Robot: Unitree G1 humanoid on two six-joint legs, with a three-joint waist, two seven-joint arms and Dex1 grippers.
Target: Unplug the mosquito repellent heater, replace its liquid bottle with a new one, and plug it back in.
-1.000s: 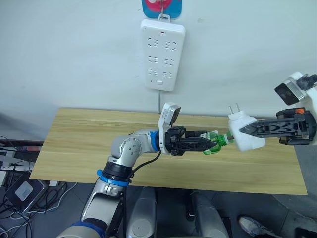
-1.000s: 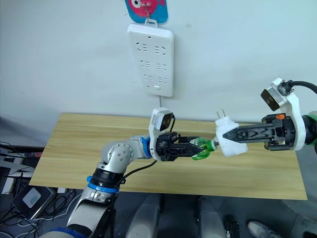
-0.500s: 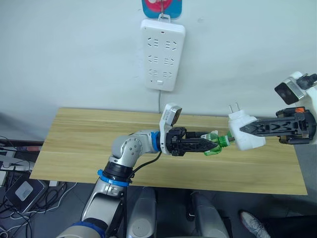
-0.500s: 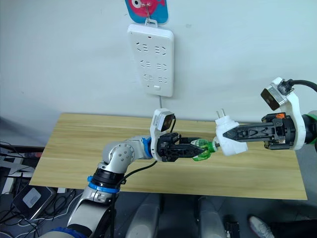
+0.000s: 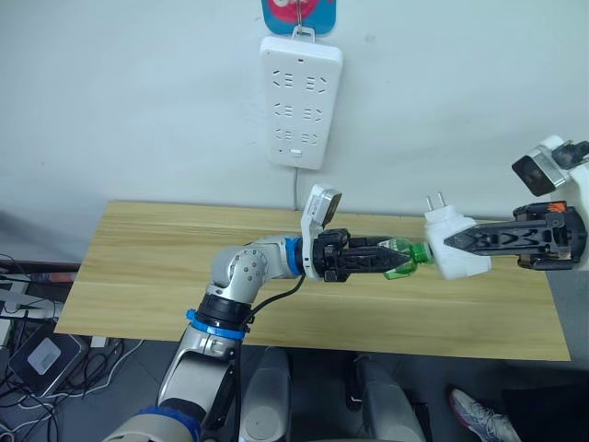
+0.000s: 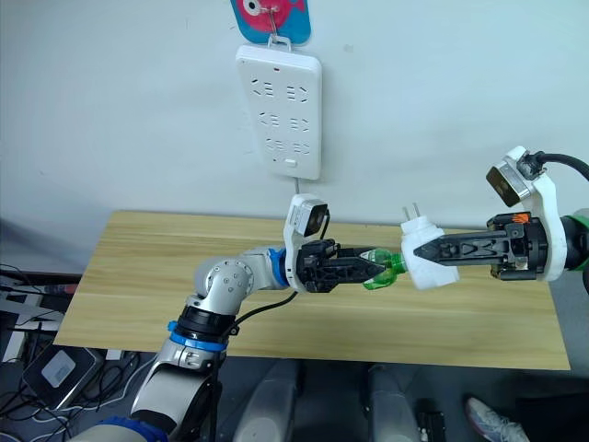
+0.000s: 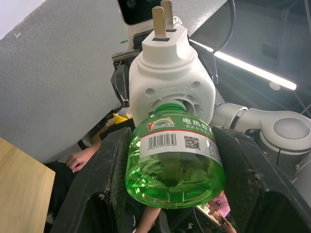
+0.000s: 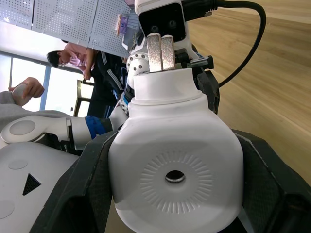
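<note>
Bottle goes in: the neck is now seated in the heater!
The left end effector [image 5: 391,259], closed on the green liquid bottle [image 5: 402,258], has pushed it right since a moment ago, closing the earlier gap. The right end effector [image 5: 451,243] stays clamped around the white mosquito repellent heater [image 5: 453,244], prongs up, above the desk [image 5: 138,267]. Green liquid fills much of the bottle.

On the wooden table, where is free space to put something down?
The table is bare from its left end to the left end effector. The middle is crowded, where it meets the heater held by the right end effector.
</note>
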